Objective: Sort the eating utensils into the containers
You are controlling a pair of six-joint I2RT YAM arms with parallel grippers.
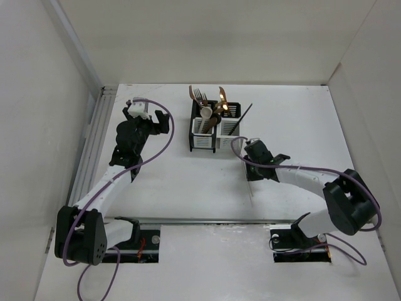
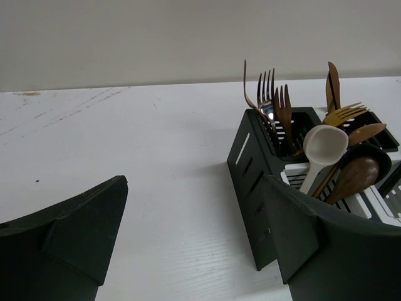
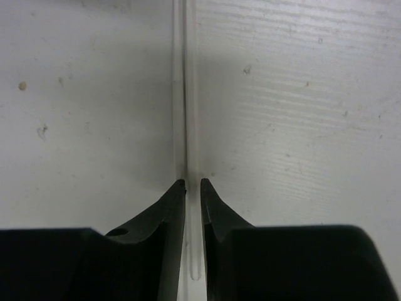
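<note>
The two joined containers [image 1: 203, 142] stand at the table's back middle. They hold copper forks [image 1: 199, 96], a cream spoon [image 1: 206, 113], wooden spoons and a leaning black chopstick [image 1: 242, 118]. In the left wrist view the containers [image 2: 249, 175] stand just right of my left gripper [image 2: 194, 235], with the cream spoon [image 2: 326, 147] and forks [image 2: 276, 106] upright inside. That left gripper [image 1: 160, 119] is open and empty, left of the containers. Two white chopsticks lie flat on the table. My right gripper [image 3: 193, 183] is slightly open around one chopstick near one end. From above the right gripper [image 1: 250, 173] is in front of the right container, with the chopsticks [image 1: 250, 191] sticking out below it.
A white wall with a metal rail [image 1: 94, 144] runs along the left side of the table. Purple cables [image 1: 160, 150] loop along both arms. The arm bases [image 1: 301, 235] sit at the near edge.
</note>
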